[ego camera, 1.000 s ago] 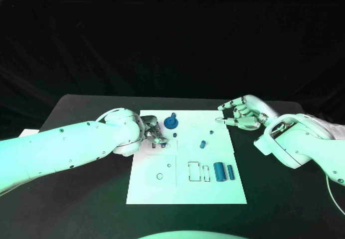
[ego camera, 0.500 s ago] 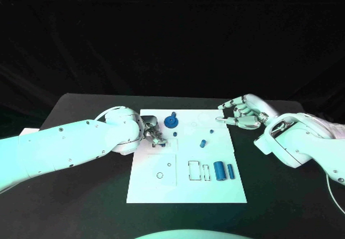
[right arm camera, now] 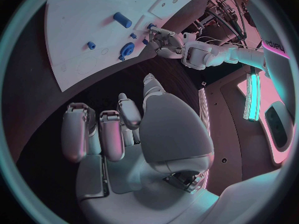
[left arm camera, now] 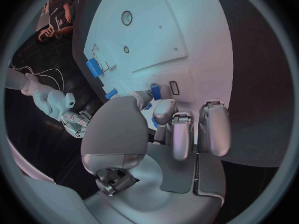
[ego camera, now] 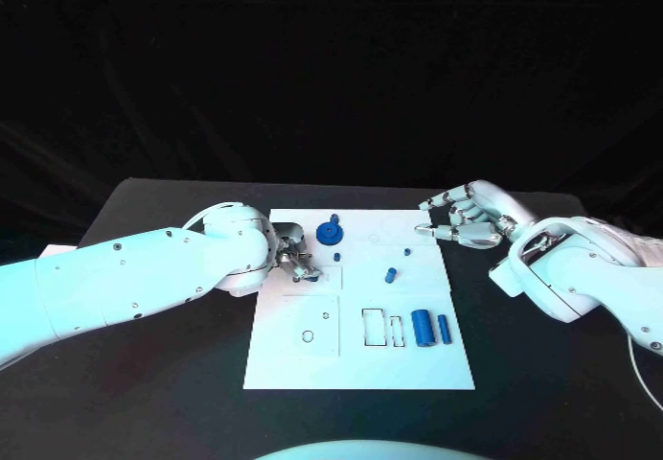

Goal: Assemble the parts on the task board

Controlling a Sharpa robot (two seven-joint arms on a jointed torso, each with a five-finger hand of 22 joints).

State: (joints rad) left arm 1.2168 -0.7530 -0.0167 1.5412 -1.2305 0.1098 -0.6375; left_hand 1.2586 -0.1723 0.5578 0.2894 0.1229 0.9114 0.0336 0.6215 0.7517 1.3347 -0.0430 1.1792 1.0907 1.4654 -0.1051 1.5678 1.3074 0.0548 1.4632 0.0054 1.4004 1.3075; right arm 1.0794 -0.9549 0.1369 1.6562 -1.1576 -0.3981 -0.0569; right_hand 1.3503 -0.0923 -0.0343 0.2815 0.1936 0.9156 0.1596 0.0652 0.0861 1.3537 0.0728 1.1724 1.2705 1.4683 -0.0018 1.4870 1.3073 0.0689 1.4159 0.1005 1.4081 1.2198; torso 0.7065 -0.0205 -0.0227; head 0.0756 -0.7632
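Observation:
The white task board point(ego camera: 297, 359) lies mid-table. My left hand point(ego camera: 293, 255) hovers over its far left part, fingers curled. A small blue part point(left arm camera: 155, 91) sits pinched at the thumb and fingertip, beside a rectangular slot point(left arm camera: 174, 88). A round blue part point(ego camera: 329, 233) and a small blue piece point(ego camera: 338, 257) lie just beyond that hand. A blue peg point(ego camera: 391, 277) and a tiny blue piece point(ego camera: 406, 253) lie mid-board. Two blue cylinders point(ego camera: 422, 328) lie at the near right. My right hand point(ego camera: 463, 218) hangs at the board's far right corner, fingers loosely apart and holding nothing.
The black table point(ego camera: 166, 383) surrounds the board, with bare room at its near side and on both flanks. Outlined slots point(ego camera: 373, 328) and a small oval hole point(ego camera: 307, 337) mark the board's near half.

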